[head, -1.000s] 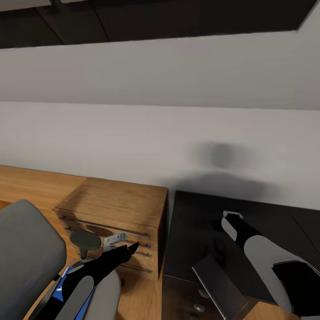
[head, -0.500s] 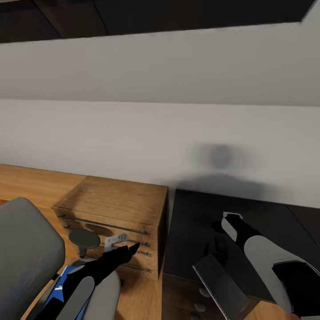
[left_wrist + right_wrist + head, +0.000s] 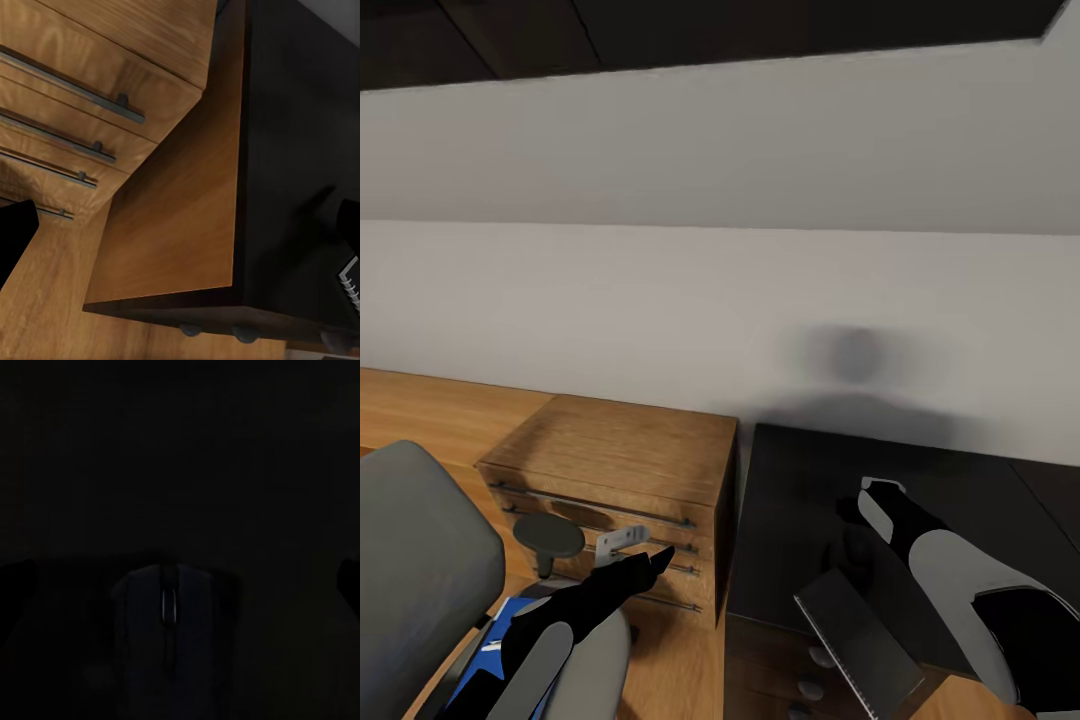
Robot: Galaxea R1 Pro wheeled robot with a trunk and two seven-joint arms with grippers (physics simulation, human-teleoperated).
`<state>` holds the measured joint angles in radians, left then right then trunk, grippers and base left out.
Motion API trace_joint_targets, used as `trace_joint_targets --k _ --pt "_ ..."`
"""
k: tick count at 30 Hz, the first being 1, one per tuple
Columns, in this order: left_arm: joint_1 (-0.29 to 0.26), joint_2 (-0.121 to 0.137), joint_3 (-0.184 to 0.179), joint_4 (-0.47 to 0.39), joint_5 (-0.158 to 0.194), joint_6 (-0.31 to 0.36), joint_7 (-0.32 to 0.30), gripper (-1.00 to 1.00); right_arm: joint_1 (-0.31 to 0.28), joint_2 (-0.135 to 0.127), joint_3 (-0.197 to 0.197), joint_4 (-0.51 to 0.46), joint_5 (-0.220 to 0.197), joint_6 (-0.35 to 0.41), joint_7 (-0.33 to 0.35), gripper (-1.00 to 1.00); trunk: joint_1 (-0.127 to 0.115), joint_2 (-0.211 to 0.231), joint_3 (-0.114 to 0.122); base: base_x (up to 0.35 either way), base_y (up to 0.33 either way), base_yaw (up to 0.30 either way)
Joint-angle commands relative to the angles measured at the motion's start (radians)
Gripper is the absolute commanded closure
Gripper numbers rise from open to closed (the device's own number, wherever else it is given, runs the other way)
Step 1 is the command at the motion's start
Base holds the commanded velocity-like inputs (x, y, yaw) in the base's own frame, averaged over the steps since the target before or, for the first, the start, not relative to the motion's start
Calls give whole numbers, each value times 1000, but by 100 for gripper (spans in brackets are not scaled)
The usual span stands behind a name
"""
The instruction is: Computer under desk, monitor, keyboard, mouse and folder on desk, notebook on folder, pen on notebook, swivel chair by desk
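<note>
From swivel chair (image 3: 420, 560) with blue folder (image 3: 490, 640), left claw (image 3: 660, 555) state unreadable; I'm on the mouse step: mouse (image 3: 176, 622) lies on the black surface (image 3: 800, 490) between right claw's (image 3: 180, 577) spread tips; next close gently.

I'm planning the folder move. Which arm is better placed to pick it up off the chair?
Probably the left. The left gripper hangs just past the chair, in front of the wooden drawers. The right gripper is over the desk, by the mouse.
</note>
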<state>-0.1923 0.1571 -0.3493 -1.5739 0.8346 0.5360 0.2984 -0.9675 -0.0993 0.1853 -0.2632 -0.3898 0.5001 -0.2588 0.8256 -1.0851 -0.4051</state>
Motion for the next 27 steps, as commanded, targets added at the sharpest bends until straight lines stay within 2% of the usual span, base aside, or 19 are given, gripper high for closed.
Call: trace_joint_targets --k 1,12,27 --pt "-1 1 -2 -2 11 1 10 -100 0 -1 8 -2 -11 5 -7 -100 0 -1 -1 0 0 0" --pt "-1 1 -1 -2 11 1 10 -100 0 31 5 -3 -11 36 -4 -100 0 -1 -1 0 0 0" --pt "-1 1 -1 -2 11 1 10 -100 0 37 2 -4 -11 45 -3 -100 0 -1 -1 0 0 0"
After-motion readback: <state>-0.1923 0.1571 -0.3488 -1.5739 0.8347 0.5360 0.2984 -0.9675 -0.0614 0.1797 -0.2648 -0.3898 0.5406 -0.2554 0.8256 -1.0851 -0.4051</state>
